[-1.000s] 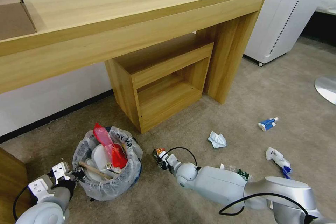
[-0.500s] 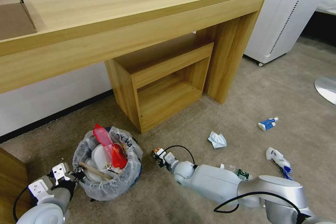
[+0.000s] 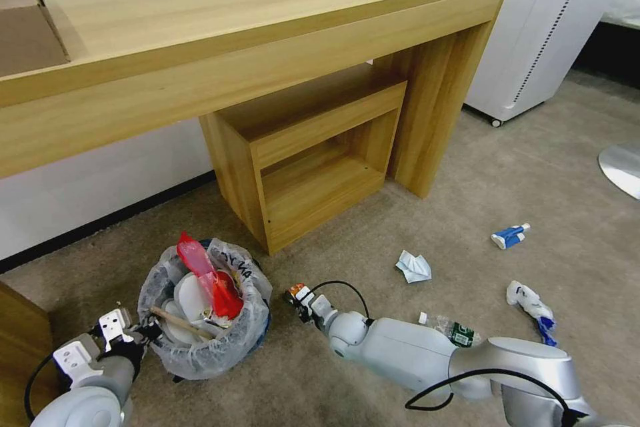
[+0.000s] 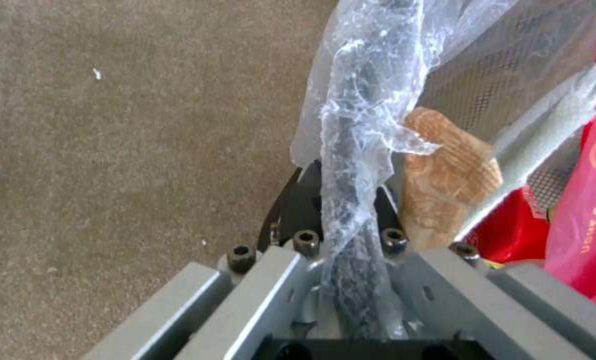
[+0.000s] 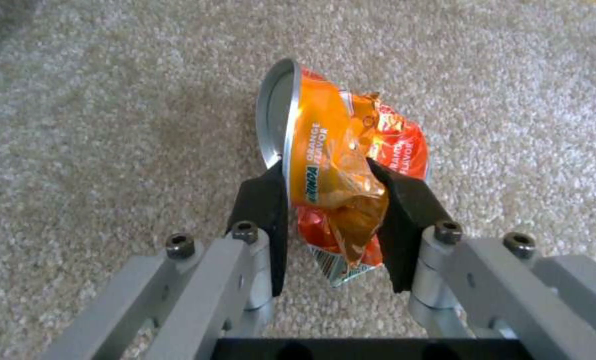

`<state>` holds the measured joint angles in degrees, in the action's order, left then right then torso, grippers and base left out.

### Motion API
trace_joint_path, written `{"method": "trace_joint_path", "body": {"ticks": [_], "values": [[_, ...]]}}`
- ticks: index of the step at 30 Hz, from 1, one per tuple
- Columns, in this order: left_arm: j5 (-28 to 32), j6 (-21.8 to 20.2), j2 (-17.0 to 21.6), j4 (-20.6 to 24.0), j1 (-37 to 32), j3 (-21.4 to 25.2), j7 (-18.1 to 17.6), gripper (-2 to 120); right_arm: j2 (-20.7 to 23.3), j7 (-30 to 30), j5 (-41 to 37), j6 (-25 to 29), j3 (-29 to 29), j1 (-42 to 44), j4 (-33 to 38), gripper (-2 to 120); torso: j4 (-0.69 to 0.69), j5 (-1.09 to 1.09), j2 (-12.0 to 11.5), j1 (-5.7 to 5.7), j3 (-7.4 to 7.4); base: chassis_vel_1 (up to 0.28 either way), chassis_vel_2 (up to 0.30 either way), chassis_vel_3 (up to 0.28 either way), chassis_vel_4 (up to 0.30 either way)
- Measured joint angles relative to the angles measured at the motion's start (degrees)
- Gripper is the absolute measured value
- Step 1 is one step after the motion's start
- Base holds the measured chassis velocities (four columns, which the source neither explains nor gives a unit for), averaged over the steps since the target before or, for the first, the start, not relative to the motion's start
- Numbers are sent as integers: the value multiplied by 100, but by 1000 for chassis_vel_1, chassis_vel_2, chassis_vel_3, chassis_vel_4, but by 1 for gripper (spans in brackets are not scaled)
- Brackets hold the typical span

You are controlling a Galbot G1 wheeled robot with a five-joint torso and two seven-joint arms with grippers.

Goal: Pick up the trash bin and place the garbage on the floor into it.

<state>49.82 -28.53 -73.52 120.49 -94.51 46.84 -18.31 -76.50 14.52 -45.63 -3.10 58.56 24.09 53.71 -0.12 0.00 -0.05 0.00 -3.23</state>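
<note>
One trash bin (image 3: 203, 320) stood on the floor (image 3: 373, 240), in front of the wooden counter (image 3: 253, 27) and just left of its low shelf unit (image 3: 307, 153). Its crinkly bag liner (image 3: 233, 340) was stuffed with a red wrapper (image 3: 213, 280), white paper and one wooden stick (image 3: 180, 323).

Four loose pieces of garbage lay on the carpet to the right of the bin: one crumpled white paper (image 3: 413, 265), one blue-white packet (image 3: 510, 235) farther right, one white and blue wad (image 3: 531, 303) beyond that, and one green-labelled plastic bottle (image 3: 450, 328), partly hidden behind the right arm. A fifth piece, an orange wrapper (image 5: 341, 175), was still on the carpet in the right pincer (image 5: 334, 225), which was just right of the bin; its two black fingers (image 5: 265, 210) were clamped on the crushed packet, whose lettering read "orange flavor". In the head view this pincer (image 3: 298, 295) was small and the wrapper hard to make out.

The left pincer (image 3: 143, 333) sat at the bin's left rim. In the left wrist view its fingers (image 4: 298, 210) were pressed together on the bag-covered rim (image 4: 354, 200), with the stick's end (image 4: 444, 180) just beside them. The bin's blue wall was mostly hidden under the liner, and a cardboard box (image 3: 27, 20) on the counter was cut off at the edge.
</note>
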Motion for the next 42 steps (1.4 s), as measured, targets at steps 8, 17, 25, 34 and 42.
{"method": "trace_joint_path", "body": {"ticks": [8,17,25,34,42], "values": [[-14,11,3,-22,13,4,3,0,45,0,-20,65,-36,10,103,26,0,0,0,0,0,0,0,0,0],[-43,11,1,-117,66,-12,3,0,400,91,-109,124,-406,100,752,26,1,0,0,0,-1,0,0,0,0],[-35,-13,47,-182,120,-13,-6,0,1255,107,-21,355,-1076,227,2134,26,2,3,0,0,0,0,0,0,0],[-35,-66,37,-124,139,-34,-32,0,2418,-303,-133,738,-1760,-6,4911,26,0,1,0,0,0,0,0,0,0],[-32,-155,20,47,120,-44,-53,0,2217,-636,-775,1013,-928,-1071,5375,26,1,-1,0,0,-1,0,0,0,0]]}}
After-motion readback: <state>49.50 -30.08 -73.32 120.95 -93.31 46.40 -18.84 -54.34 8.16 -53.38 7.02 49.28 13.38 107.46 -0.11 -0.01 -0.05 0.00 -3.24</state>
